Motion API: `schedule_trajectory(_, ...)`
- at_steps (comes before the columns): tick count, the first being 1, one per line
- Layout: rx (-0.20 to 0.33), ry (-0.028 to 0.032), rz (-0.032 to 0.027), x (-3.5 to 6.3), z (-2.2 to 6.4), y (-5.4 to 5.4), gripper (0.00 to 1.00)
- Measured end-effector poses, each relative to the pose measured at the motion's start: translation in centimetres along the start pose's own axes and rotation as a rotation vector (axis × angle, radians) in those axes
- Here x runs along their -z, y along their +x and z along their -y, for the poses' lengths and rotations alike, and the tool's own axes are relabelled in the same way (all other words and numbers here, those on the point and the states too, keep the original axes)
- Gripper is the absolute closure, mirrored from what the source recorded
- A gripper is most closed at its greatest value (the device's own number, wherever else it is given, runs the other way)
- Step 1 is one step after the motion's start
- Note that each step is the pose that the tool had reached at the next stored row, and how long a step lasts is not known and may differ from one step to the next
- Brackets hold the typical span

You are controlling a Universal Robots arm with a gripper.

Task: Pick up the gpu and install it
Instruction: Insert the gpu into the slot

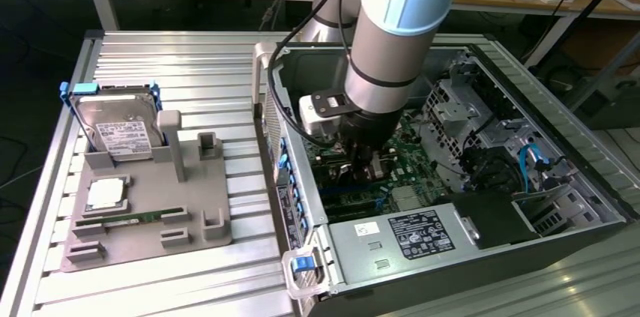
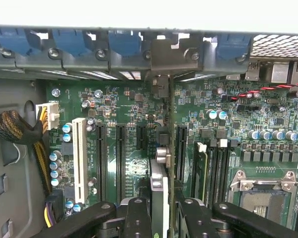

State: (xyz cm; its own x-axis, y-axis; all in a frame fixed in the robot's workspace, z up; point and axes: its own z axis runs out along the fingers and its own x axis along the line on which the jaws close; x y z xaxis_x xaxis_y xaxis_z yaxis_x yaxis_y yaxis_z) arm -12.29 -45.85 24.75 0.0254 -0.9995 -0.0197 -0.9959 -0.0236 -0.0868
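In the wrist view the gpu (image 2: 159,181) stands edge-on over the green motherboard (image 2: 114,106), between two long black slots. Its far end reaches the metal bracket row at the case's rear wall (image 2: 171,54). My gripper (image 2: 159,210) is shut on the card's near edge, one black finger (image 2: 136,215) on each side. I cannot tell whether the card sits in a slot. In the exterior view the gripper (image 1: 365,165) reaches down inside the open computer case (image 1: 300,182), just above the motherboard.
A white slot (image 2: 80,158), black slots (image 2: 120,153), the CPU socket (image 2: 258,198) and a cable bundle (image 2: 15,130) surround the card. On the exterior view's left, a grey fixture (image 1: 205,238) holds a hard drive (image 1: 118,128), a chip (image 1: 105,195) and a memory stick (image 1: 140,218).
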Motion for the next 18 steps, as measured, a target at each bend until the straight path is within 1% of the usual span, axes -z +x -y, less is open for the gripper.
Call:
schedule_trajectory(1, 0.0, 0.0006, 0.0008, 0.12, 0.02, -0.01, 0.73)
schedule_trajectory(2, 0.0, -0.0004, -0.0007, 0.3, 0.03, 0.0, 0.73)
schedule_trajectory(3, 0.0, -0.0005, -0.0009, 0.31, 0.03, 0.0, 0.73)
schedule_trajectory(8, 0.0, -0.0004, -0.0007, 0.31, 0.02, 0.26, 0.73)
schedule_trajectory(13, 0.0, -0.0006, -0.0009, 0.32, 0.01, 0.28, 0.73)
schedule_trajectory(18, 0.0, -0.0006, -0.0009, 0.05, -0.01, 0.29, 0.73)
